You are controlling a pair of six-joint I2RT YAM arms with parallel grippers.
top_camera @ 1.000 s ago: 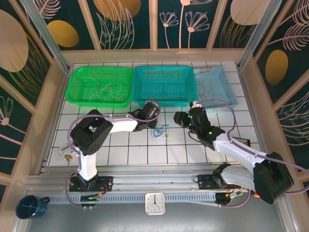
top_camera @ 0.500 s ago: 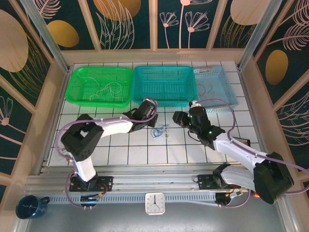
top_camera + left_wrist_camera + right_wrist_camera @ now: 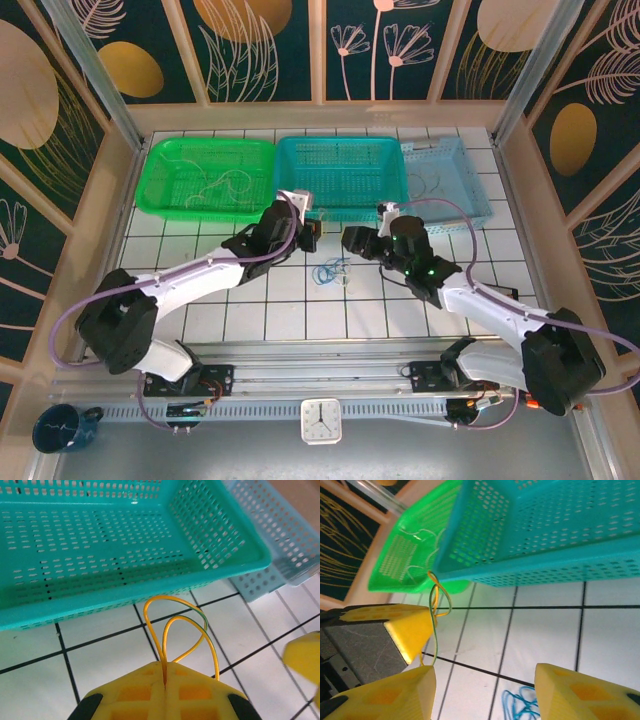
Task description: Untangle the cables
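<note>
A yellow-green cable (image 3: 181,632) loops out of my left gripper (image 3: 165,674), which is shut on it just in front of the teal basket (image 3: 125,555). In the top view this gripper (image 3: 306,233) hovers left of the right gripper (image 3: 352,243). My right gripper (image 3: 485,692) is open, and its left finger (image 3: 395,695) sits just under the hanging yellow-green cable (image 3: 436,607). A thin blue cable (image 3: 330,271) lies in small loops on the tiles below both grippers, and it also appears between the right fingers (image 3: 520,705). Nothing is held by the right gripper.
The green basket (image 3: 165,200) at back left holds cream wires (image 3: 215,186). The teal basket (image 3: 340,208) is in the middle. The pale blue basket (image 3: 470,205) at back right holds thin wires (image 3: 432,182). A clock (image 3: 321,420) and a mug (image 3: 60,428) sit beyond the near rail.
The left arm has stretched out and lowered its elbow, its gripper edging up towards the teal basket. The right gripper has moved left, closer to the left gripper.
</note>
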